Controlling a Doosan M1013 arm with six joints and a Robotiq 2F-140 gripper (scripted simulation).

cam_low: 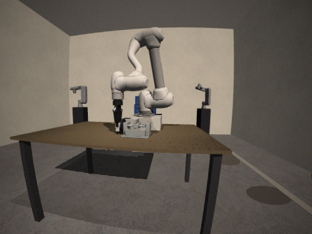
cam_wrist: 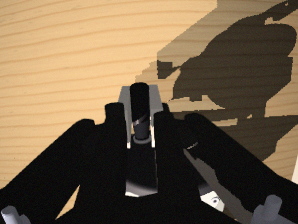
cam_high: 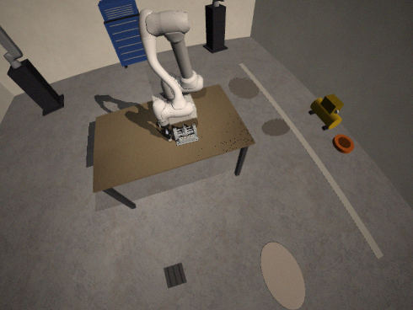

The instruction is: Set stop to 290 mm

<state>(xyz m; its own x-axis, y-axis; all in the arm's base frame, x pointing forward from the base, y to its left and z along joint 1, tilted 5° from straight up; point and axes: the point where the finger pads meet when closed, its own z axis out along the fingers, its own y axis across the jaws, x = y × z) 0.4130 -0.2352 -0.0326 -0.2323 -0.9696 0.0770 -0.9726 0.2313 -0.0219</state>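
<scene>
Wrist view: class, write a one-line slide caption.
The hand grips the dark handwheel handle above the wooden table.
</scene>
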